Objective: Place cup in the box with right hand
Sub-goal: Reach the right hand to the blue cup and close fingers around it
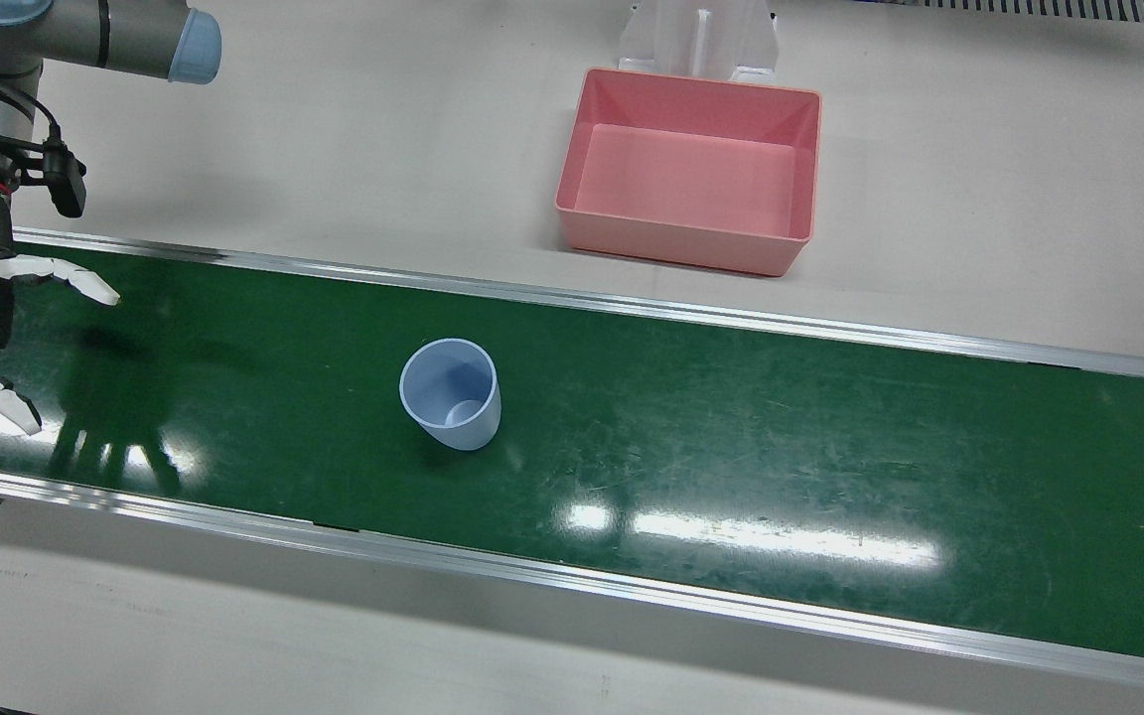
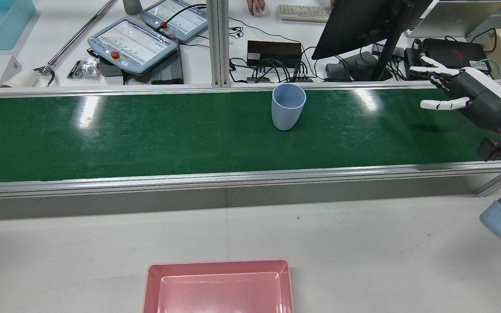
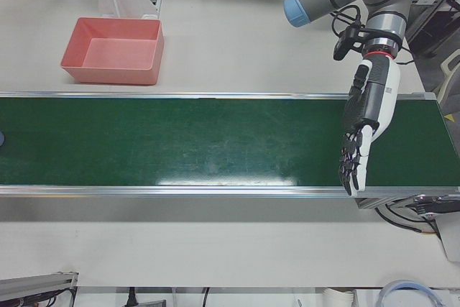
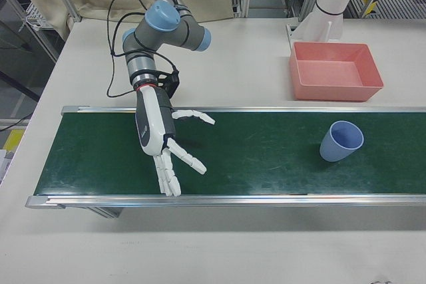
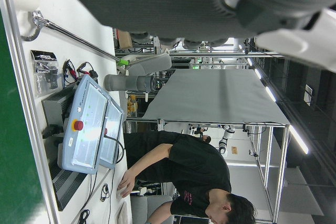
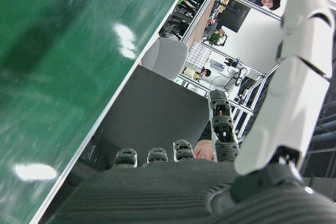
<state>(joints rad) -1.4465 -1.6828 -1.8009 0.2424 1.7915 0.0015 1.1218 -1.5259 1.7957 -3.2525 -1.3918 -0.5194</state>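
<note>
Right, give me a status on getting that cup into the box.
Done: nothing yet. The blue cup stands upright on the green conveyor belt, untouched, and the pink box on the table beyond it is empty. In hand: the right hand hovers open over the belt, well short of the cup, holding nothing. The left hand hangs open at the belt's other end. Left: reach, grasp, carry and place.

A pale grey tabletop point(image 1: 334, 139) carries a long green conveyor belt point(image 1: 731, 447). An upright light-blue plastic cup point(image 1: 451, 393) stands mid-belt; a pink rectangular plastic box point(image 1: 688, 169) sits by the table's robot-side edge.
</note>
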